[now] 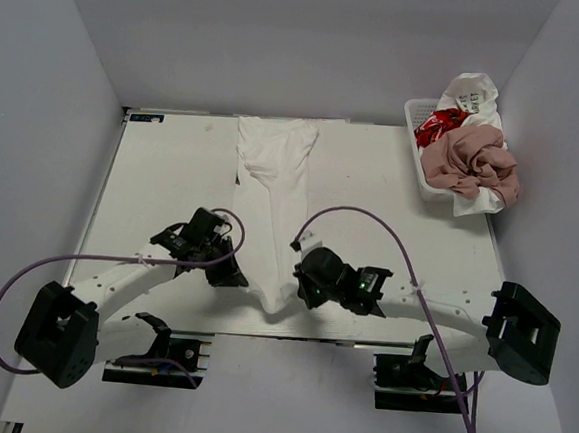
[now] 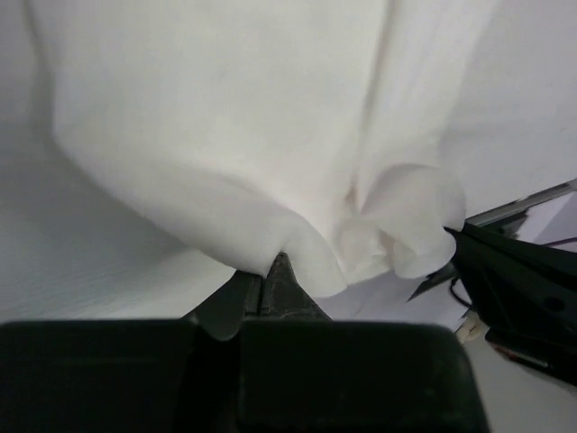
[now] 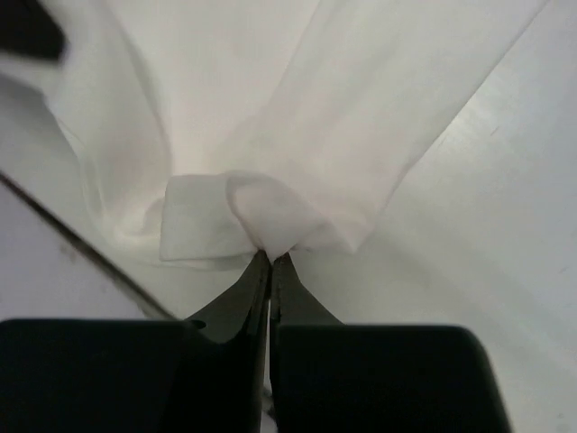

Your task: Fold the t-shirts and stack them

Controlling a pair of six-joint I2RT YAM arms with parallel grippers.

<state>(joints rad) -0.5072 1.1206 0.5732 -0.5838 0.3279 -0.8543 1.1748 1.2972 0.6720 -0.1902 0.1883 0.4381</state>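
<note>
Surface [image 1: 172,177]: white, arms mounted at the near edge.
White t-shirt [image 1: 271,195]: lies as a long narrow strip down the middle of the surface, from the far edge to the near edge. Wider and flat at the far end, gathered to a bunch at the near end.
Left end effector [image 1: 233,275]: clenched on the near hem of the white t-shirt, left side of the bunch. Wrist view shows the cloth folding over the closed tips.
Right end effector [image 1: 302,290]: fingers pressed together, grasping a small fold of the same shirt on the right side of the bunch.
Lattice basket [image 1: 414,114]: far right corner of the surface.
Basket contents: dusty pink t-shirt [image 1: 469,160] crumpled on top and spilling over the rim; t-shirt with red print [image 1: 439,123] behind it; t-shirt with black lettering [image 1: 472,92] at the far side.
</note>
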